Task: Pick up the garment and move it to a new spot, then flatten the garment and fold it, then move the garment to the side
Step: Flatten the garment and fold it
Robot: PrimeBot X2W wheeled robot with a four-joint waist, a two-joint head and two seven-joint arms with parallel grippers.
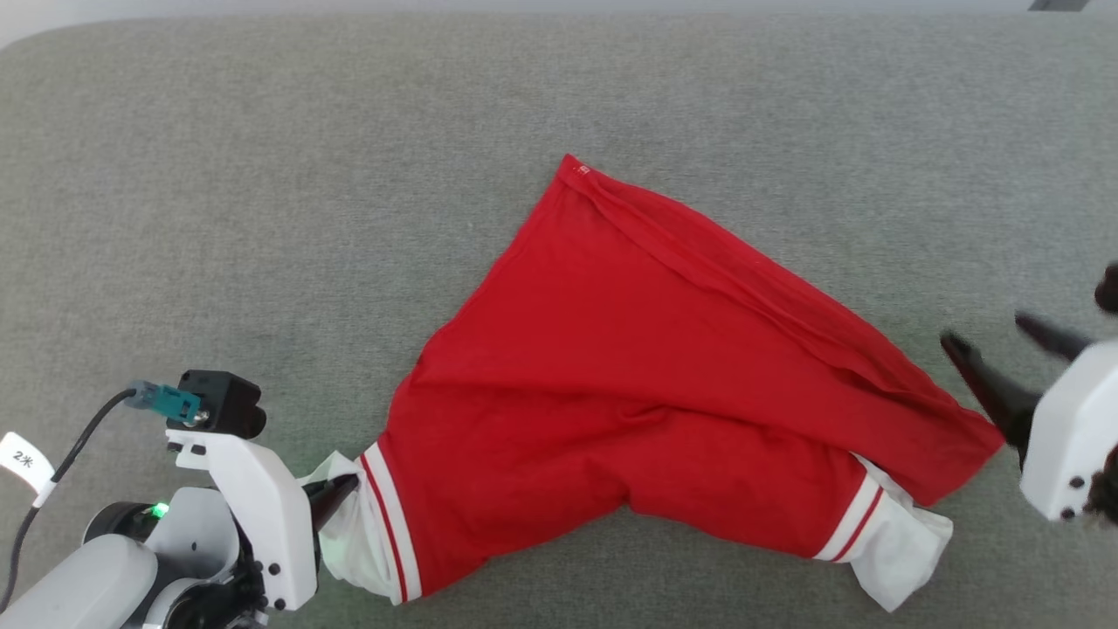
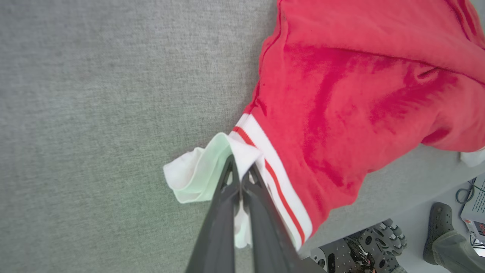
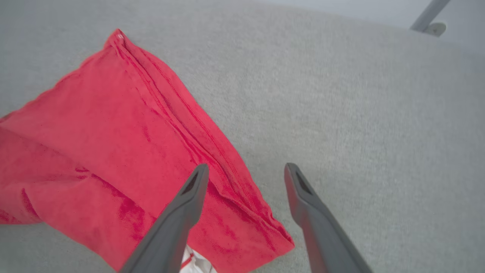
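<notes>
1. The red T-shirt lies on the grey padded surface, around the middle and toward my near edge. It is spread into a rough triangle with one corner pointing away from me. It isn't flat: a long ridge of doubled cloth runs down its far-right edge, and soft creases cross the body.
2. The fabric is a soft, velvety plush with a sheen, limp enough to drape and bunch. Both sleeve ends are white, edged with narrow red-and-white stripes. The left sleeve end is crumpled, and the right sleeve end pokes out from under the red body.
3. My left gripper is pinched closed on the white cloth of the left sleeve end, with fabric caught between its fingers. I judge that hold anchors this side while the shirt gets stretched out.
4. My right gripper stands wide apart and holds nothing. It hovers by the shirt's right corner, one finger over red cloth and the other over bare surface. I'd say it needs a fresh grip before flattening.
5. The surface is a coarse grey weave, and I'd guess it drags on the cloth.
</notes>
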